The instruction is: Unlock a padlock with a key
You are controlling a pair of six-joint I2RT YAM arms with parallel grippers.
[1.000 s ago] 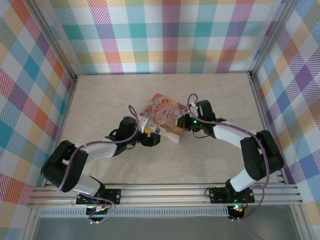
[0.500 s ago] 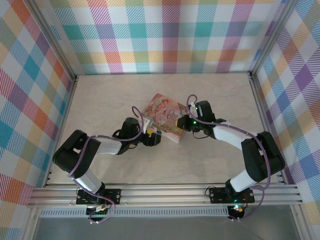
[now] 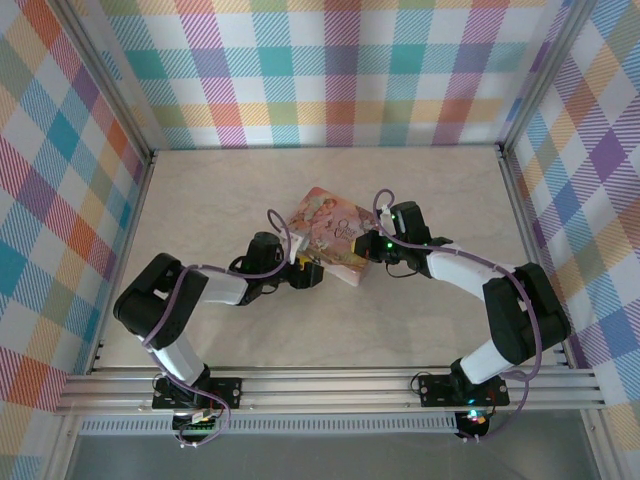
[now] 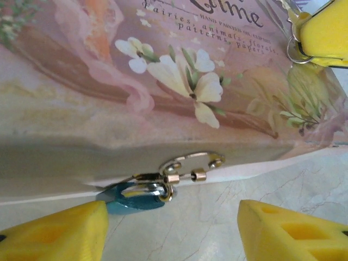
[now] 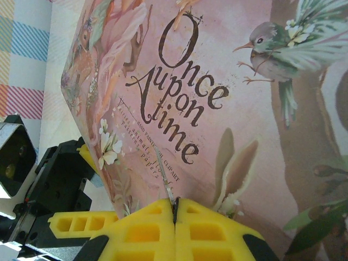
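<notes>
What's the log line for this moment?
left pincer: open, flanking padlock | right pincer: shut on key, over tin | padlock: by tin's clasp, key not inserted

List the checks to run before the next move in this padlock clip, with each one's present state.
1. Key pinched in right gripper: ok, blade pokes from shut fingers.
2. Padlock centred in left gripper: not ok, it sits by one finger.
3. Padlock clamped: not ok, jaws apart.
4. Padlock hooked through clasp of tin: ok.
5. Keyhole facing the key: cannot tell.
6. Key at padlock: not ok, it is over the tin's lid.
</notes>
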